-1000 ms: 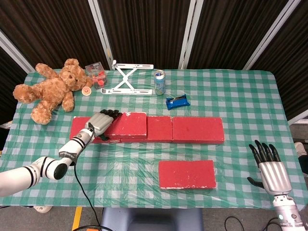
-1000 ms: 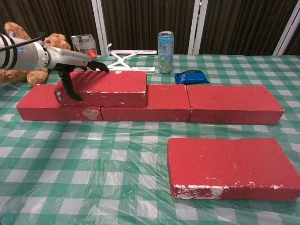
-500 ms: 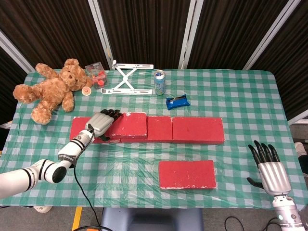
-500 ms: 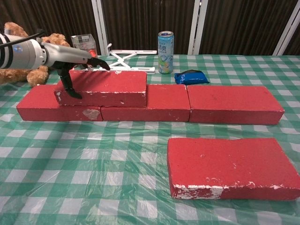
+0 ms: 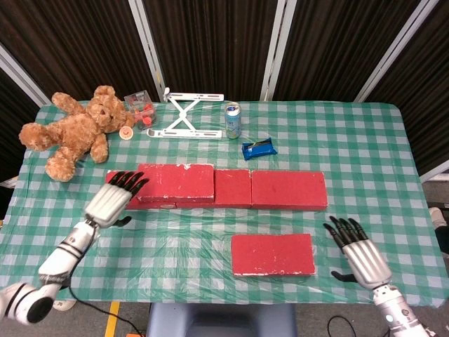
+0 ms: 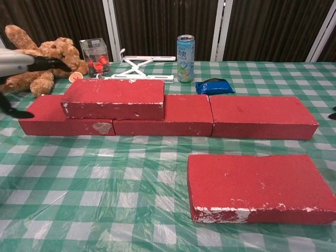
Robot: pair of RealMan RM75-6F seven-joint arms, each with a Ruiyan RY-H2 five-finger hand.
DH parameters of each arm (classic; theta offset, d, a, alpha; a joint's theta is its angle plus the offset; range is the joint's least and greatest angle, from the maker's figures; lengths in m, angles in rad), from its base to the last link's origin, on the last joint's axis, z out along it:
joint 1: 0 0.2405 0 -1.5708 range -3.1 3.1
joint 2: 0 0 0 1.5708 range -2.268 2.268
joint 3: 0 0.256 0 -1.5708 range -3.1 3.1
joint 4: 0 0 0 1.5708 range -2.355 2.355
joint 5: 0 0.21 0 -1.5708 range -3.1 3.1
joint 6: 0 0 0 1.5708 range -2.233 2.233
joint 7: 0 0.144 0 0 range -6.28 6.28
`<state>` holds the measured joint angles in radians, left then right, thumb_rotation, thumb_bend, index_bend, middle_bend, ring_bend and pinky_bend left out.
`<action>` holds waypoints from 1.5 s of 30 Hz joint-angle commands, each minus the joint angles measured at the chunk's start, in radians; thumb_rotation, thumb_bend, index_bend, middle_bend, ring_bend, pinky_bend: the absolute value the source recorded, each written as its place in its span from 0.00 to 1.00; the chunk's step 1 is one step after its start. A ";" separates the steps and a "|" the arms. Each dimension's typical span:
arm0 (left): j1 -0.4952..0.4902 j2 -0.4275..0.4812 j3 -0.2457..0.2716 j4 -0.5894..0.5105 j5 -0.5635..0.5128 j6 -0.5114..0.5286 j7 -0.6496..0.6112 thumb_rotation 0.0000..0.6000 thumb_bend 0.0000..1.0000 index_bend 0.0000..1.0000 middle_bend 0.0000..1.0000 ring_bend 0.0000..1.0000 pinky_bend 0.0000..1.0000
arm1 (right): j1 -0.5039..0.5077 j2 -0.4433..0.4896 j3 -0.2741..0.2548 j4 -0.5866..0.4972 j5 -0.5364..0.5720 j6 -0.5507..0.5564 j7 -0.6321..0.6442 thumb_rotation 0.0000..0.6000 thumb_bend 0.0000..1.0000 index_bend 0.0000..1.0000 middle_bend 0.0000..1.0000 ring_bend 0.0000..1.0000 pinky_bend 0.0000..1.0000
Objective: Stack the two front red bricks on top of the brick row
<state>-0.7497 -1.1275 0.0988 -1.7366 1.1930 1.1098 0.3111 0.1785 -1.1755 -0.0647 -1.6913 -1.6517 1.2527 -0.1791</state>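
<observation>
One red brick lies stacked on the left part of the red brick row. A second loose red brick lies flat in front of the row, toward the right. My left hand is open, fingers spread, just left of the stacked brick and not touching it. My right hand is open with fingers spread, hovering to the right of the front brick.
A teddy bear lies at the back left. A small clear box, a white folding stand, a drink can and a blue packet stand behind the row.
My left hand has let go of the stacked brick and drawn back to the left. My right hand has moved in toward the front brick.
</observation>
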 commanded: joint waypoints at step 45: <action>0.495 -0.131 0.006 0.349 0.335 0.325 -0.330 1.00 0.26 0.00 0.00 0.00 0.06 | 0.233 -0.198 0.103 -0.094 0.302 -0.215 -0.145 1.00 0.13 0.62 0.41 0.30 0.38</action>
<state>-0.2552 -1.2587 0.1057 -1.3875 1.5278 1.4358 -0.0196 0.4132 -1.3952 0.0252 -1.7739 -1.3153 1.0083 -0.3580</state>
